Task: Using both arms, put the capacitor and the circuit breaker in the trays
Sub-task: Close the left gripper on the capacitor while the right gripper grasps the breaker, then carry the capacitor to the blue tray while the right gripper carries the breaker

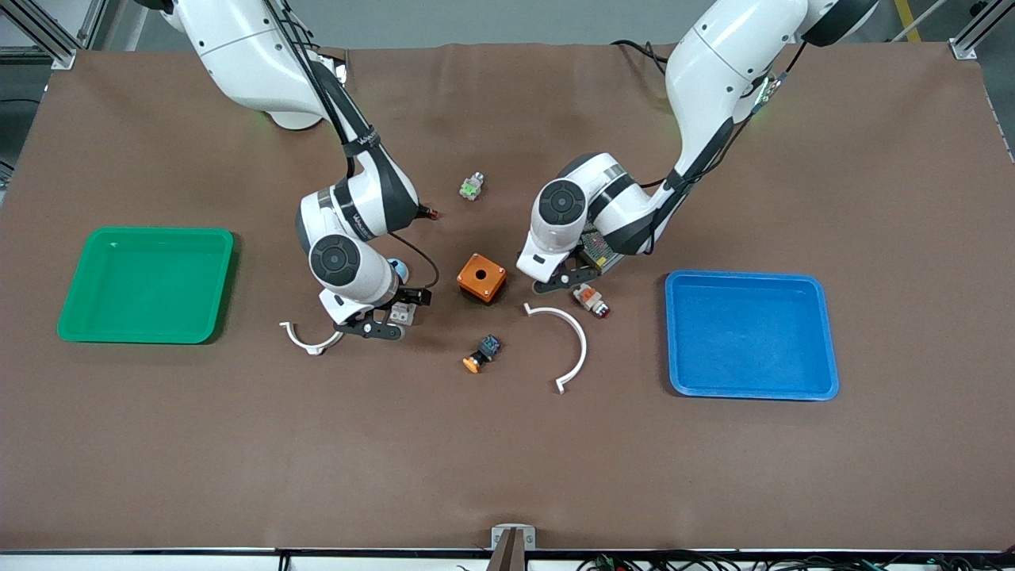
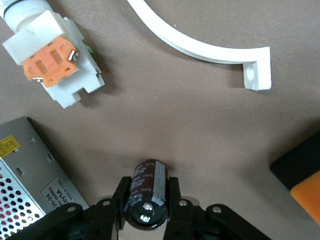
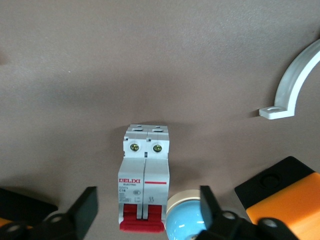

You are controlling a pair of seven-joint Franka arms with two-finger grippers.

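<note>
The capacitor (image 2: pixel 146 186), a small dark cylinder with a silvery end, sits between the fingers of my left gripper (image 2: pixel 146 190), which press on both its sides low at the table. In the front view my left gripper (image 1: pixel 566 279) hides it. The circuit breaker (image 3: pixel 145 172), white-grey with a red lever, lies on the table between the spread fingers (image 3: pixel 86 206) of my right gripper (image 3: pixel 147 202), which do not touch it. In the front view it shows as a pale block (image 1: pixel 407 313) at my right gripper (image 1: pixel 382 323).
A blue-capped part (image 3: pixel 184 220) touches the breaker. An orange box (image 1: pixel 481 277) lies between the grippers. An orange-and-white button (image 1: pixel 591 300), a perforated metal box (image 1: pixel 596 247), two white curved clamps (image 1: pixel 569 342) (image 1: pixel 311 339) and a small push-button (image 1: pixel 482 353) lie nearby. Green tray (image 1: pixel 79 317) and blue tray (image 1: pixel 749 392) stand at the table's ends.
</note>
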